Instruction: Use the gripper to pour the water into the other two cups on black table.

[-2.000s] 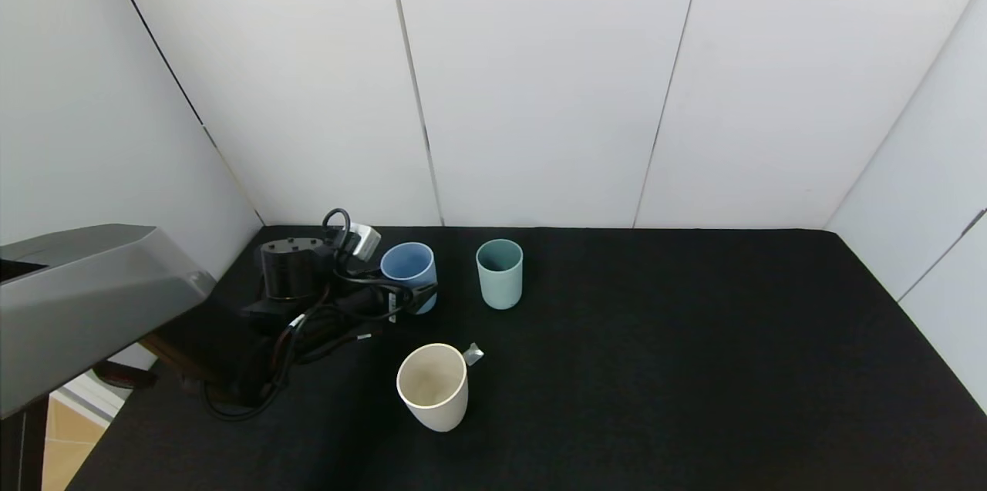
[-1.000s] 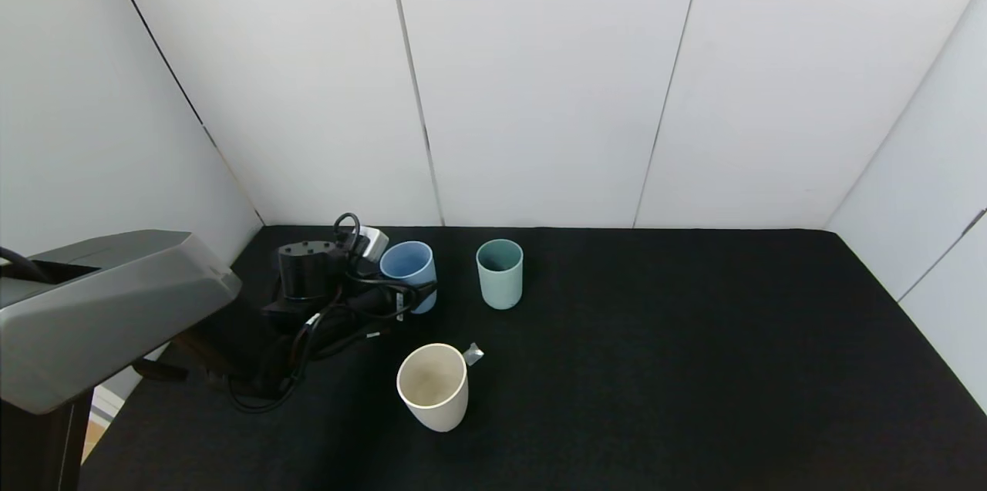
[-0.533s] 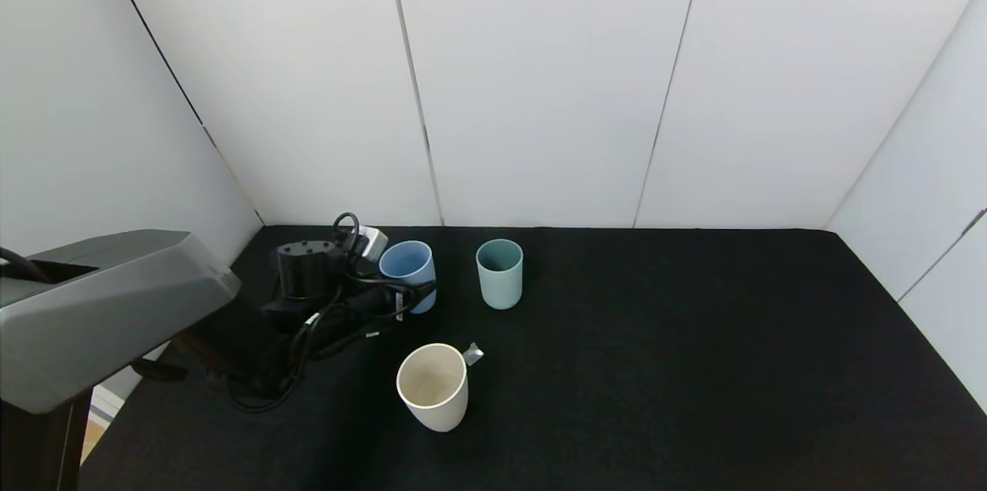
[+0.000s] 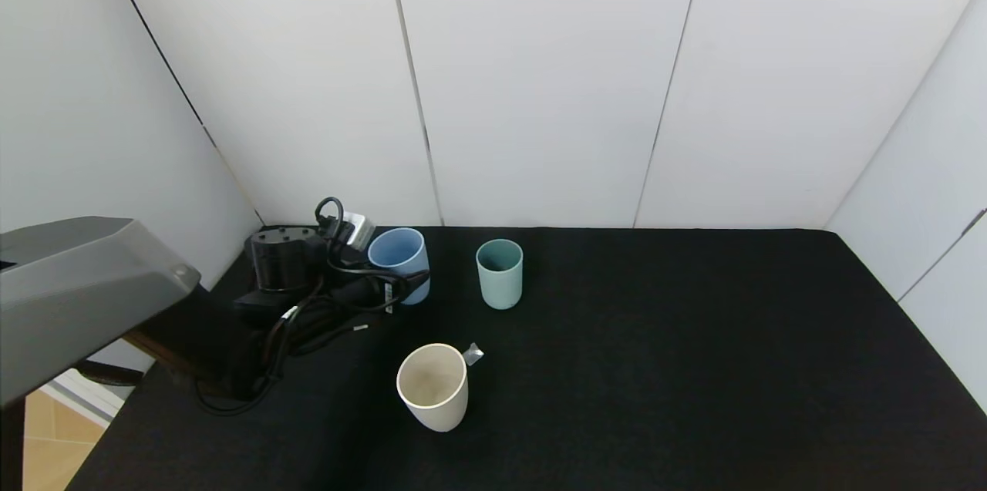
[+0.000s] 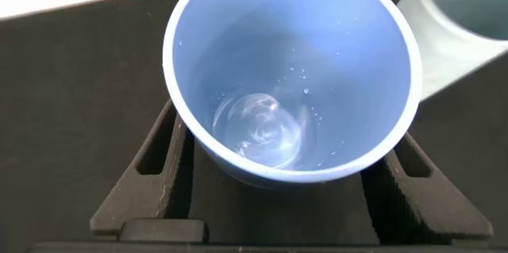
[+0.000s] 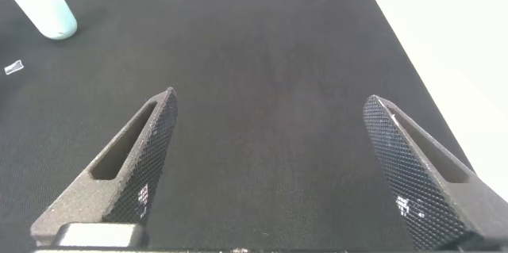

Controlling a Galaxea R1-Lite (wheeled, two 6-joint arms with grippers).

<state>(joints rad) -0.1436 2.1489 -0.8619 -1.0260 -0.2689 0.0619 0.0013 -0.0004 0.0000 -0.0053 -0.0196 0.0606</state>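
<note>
left gripper [image 4: 401, 292] sits at the left-centre of the head frame, clamped around the light blue cup [image 4: 399, 263], one finger on each side of it. the wrist view looks straight down into that cup, with the water [image 5: 266, 128] a shallow glossy pool at the bottom. compared with half a second back the cup sits a bit higher and further left, looks like it's lifted off the black table [image 4: 655, 368] but hard to be sure. teal cup [image 4: 500, 273] is just beside it to the right, cream cup [image 4: 432, 385] lower down. right gripper [image 6: 270, 174] has its fingers spread wide over bare cloth. white panel walls behind.
</note>
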